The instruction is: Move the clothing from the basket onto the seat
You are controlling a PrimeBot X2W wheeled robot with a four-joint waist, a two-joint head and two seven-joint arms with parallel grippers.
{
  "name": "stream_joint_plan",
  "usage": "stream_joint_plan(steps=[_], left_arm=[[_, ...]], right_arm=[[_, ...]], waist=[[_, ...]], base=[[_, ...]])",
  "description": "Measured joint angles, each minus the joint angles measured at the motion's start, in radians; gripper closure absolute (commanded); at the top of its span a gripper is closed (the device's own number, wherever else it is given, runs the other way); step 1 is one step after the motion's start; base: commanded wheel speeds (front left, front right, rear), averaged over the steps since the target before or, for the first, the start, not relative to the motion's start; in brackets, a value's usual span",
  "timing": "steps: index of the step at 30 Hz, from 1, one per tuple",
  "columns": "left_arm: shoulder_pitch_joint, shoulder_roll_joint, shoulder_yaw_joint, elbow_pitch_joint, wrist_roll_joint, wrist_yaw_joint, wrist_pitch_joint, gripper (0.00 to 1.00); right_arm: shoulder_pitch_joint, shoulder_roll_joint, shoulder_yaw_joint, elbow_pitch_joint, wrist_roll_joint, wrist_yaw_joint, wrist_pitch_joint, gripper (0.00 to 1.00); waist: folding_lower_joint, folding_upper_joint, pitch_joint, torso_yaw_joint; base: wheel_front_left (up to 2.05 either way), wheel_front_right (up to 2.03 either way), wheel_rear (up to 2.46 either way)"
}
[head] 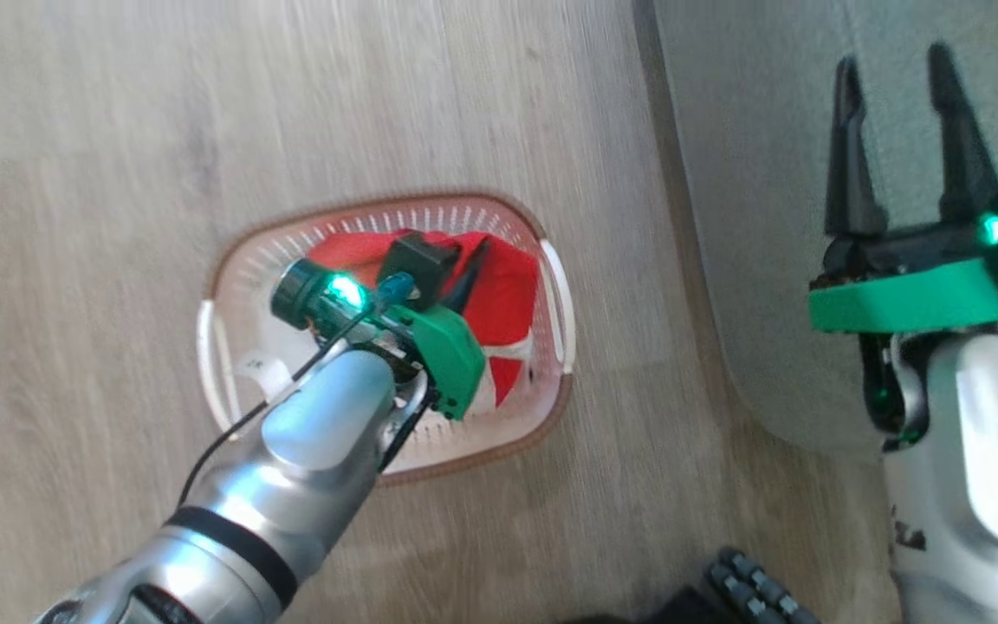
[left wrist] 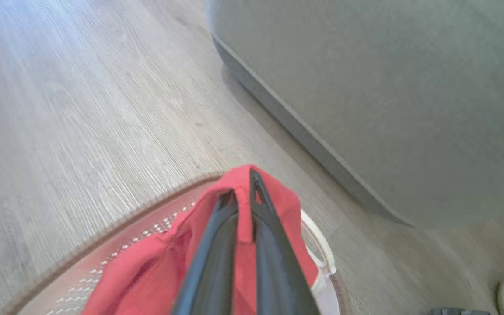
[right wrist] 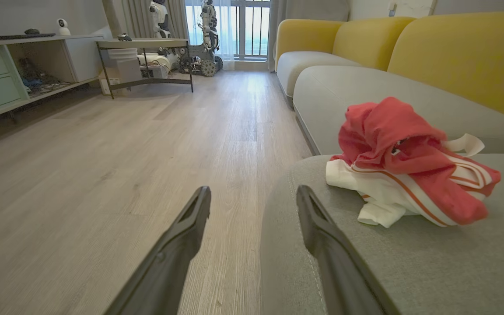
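two lots make up the clothing (head: 512, 290). the first, thin bright red fabric with a white patch at its lower edge, lies in the basket (head: 243, 260), an oval cream perforated tub with a brown rim and white side handles. the basket stands on the pale wood floor (head: 118, 173) just beside the seat (head: 750, 173). the second bundle (right wrist: 405, 166), red with white panels and narrow striped trim, lies crumpled on the grey seat cushion near its rounded edge. left hand (left wrist: 243, 186): reaches down into the basket, its two dark fingers pressed together on a fold of the red fabric, which stands in a peak around the fingertips. right hand (head: 893, 78): hovers over the seat's edge, fingers spread wide apart, holding nothing.
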Motion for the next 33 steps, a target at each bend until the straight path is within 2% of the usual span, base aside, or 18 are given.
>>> stream_joint_plan(steps=[4,8,15,24,33], left_arm=[[0.026,0.000,0.015,-0.059,0.012,0.010,0.000,1.00],[0.096,0.000,0.079,-0.143,0.029,0.022,0.000,1.00],[0.158,-0.001,0.127,-0.229,0.047,0.016,0.000,1.00],[0.191,0.003,0.165,-0.275,0.045,-0.002,0.000,1.00],[0.192,0.012,0.173,-0.299,0.025,-0.009,0.012,1.00]], right_arm=[[0.028,0.000,0.001,0.027,-0.010,0.000,0.000,0.00],[0.089,0.000,0.001,0.070,-0.022,0.000,0.000,0.00],[0.168,0.000,-0.002,0.115,-0.027,0.000,0.000,0.00],[0.252,0.000,0.012,0.154,-0.028,0.000,0.000,0.00],[0.314,0.000,0.038,0.184,-0.019,0.000,0.000,0.00]], waist=[[0.0000,0.0000,-0.063,0.017],[0.0000,0.0001,-0.165,0.046],[-0.0001,0.0001,-0.288,0.080],[-0.0001,0.0001,-0.459,0.117],[-0.0001,0.0001,-0.579,0.143]], base=[[0.00,0.00,0.00],[0.00,0.00,0.00],[0.00,0.00,0.00],[0.00,0.00,0.00],[0.00,0.00,0.00]])
